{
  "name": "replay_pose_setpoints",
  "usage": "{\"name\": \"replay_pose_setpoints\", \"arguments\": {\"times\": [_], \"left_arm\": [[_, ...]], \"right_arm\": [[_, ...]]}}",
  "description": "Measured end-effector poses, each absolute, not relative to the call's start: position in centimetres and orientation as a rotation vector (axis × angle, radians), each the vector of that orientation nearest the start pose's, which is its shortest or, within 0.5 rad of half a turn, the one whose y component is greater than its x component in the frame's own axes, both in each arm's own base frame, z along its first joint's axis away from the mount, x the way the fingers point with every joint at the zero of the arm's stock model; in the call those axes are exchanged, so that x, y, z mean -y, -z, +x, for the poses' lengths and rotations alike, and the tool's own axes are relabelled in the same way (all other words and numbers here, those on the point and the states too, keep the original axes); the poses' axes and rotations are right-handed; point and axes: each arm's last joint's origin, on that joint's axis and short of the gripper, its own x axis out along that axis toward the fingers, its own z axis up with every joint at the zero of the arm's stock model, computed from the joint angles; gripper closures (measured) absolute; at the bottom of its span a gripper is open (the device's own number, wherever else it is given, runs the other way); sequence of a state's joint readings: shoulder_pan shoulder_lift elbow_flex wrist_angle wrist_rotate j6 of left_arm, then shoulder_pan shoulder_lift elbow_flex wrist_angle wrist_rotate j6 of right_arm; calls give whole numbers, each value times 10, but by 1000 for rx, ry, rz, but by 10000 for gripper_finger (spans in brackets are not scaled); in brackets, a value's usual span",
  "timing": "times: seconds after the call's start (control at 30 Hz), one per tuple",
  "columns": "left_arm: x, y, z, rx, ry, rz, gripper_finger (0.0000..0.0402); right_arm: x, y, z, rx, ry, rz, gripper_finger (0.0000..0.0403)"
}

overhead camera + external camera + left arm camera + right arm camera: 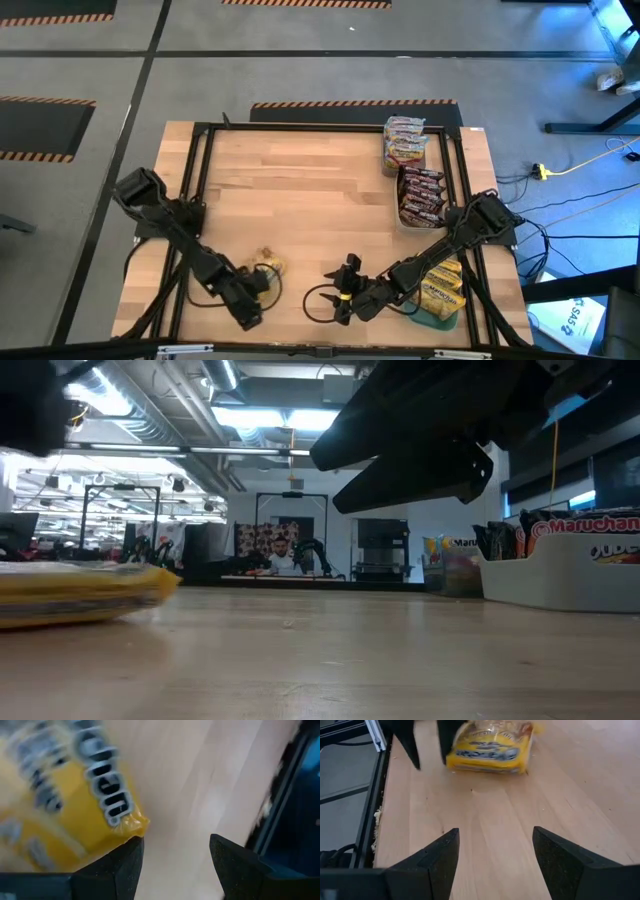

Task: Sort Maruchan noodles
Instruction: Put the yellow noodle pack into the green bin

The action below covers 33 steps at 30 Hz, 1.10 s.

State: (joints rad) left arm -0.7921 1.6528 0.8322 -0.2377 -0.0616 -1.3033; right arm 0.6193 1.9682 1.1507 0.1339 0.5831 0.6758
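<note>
A yellow noodle packet [491, 746] lies flat on the bench [310, 200], just beside the left gripper [262, 281], jaws spread and empty. The right gripper [347, 283] waits nearby, jaws wide. Only the high and low views show the sorted packets [420, 195] at the bench's right edge.

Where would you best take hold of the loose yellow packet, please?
Probably by its crimped end edge, the thinnest part. The yellow packet lies flat on the table, so come from above with the open left claw, which is already beside it.
</note>
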Motion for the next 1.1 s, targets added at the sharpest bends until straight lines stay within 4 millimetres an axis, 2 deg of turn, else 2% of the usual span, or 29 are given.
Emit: {"name": "replay_pose_setpoints", "arguments": {"times": [0.17,0.4,0.5,0.6,0.77,0.87,1.0,1.1], "left_arm": [[199,-134,238,-1035,-113,-620,179],[159,-136,273,-834,-240,-511,179],[147,-150,286,-764,-237,-502,179],[147,-172,287,-762,-174,-478,179],[155,-204,255,-813,-164,-450,179],[164,-211,227,-845,-235,-426,179],[182,-202,194,-828,-330,-356,179],[194,-184,182,-801,-327,-316,179]], "right_arm": [[-220,-151,340,-541,158,273,166],[-220,-151,340,-541,159,273,166],[-220,-151,340,-541,161,273,166],[-218,-151,342,-539,164,278,166],[-211,-154,350,-528,129,335,166],[-198,-157,361,-528,95,410,166],[-172,-159,377,-529,69,511,166],[-155,-162,387,-519,27,529,166]]}}
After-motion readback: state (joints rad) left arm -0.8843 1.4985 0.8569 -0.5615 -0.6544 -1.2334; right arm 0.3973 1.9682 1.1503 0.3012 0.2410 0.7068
